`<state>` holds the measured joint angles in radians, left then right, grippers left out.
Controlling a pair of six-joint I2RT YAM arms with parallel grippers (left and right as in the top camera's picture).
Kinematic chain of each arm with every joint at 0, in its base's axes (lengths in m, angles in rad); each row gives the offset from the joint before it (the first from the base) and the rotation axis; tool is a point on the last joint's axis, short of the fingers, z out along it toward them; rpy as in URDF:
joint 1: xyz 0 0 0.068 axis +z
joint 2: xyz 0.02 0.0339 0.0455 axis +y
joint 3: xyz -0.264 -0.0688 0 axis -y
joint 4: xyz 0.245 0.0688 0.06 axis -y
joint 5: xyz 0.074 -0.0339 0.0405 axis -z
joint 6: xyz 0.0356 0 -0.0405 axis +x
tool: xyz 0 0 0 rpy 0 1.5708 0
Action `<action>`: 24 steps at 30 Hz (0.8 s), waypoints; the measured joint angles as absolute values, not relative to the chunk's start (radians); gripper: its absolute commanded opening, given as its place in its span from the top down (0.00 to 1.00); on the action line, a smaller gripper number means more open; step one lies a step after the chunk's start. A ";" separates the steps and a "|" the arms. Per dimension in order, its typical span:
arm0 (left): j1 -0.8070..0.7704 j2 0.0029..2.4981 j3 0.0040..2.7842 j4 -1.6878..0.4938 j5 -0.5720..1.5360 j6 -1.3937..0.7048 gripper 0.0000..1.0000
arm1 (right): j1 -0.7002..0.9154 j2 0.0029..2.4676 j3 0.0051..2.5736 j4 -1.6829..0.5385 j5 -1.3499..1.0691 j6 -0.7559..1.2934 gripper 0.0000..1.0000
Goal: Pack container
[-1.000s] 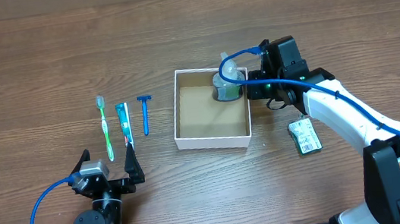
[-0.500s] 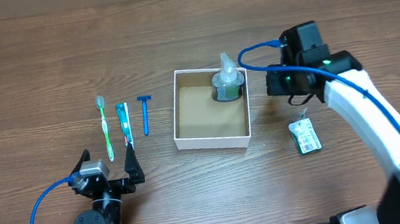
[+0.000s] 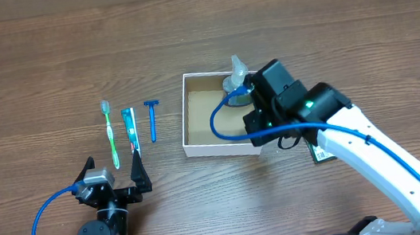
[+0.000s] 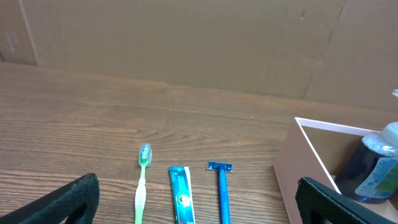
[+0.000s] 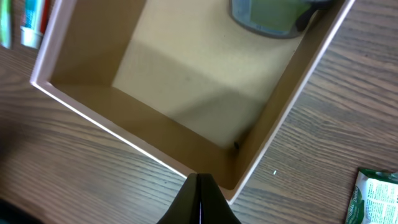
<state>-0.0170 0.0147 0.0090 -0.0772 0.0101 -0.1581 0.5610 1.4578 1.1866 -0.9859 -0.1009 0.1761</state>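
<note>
The container, a white-walled box with a brown inside, sits mid-table. A clear bottle with green liquid stands in its back right corner. My right gripper is shut and empty, hovering over the container's front right corner; the bottle is at the top of that view. My left gripper is open and empty near the front edge, in front of a green toothbrush, a toothpaste tube and a blue razor.
A green packet lies right of the container, partly hidden by my right arm; it also shows in the right wrist view. The left wrist view shows the toothbrush, the toothpaste, the razor and the container.
My right arm has swung from behind and right of the container to over its front right corner. The bottle stays in the container. The left arm has not moved.
</note>
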 measured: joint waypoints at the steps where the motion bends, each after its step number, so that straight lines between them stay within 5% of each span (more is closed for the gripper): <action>1: -0.017 0.015 0.009 -0.077 0.010 -0.158 0.00 | 0.565 1.458 1.172 -0.975 -0.096 0.177 0.96; 24: -0.017 0.015 0.009 -0.077 0.010 -0.158 0.00 | 0.565 1.493 1.045 -0.881 -0.013 0.179 0.95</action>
<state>-0.0170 0.0147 0.0090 -0.0772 0.0101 -0.1581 0.5652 1.4925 1.0447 -0.8810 -0.0132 0.1795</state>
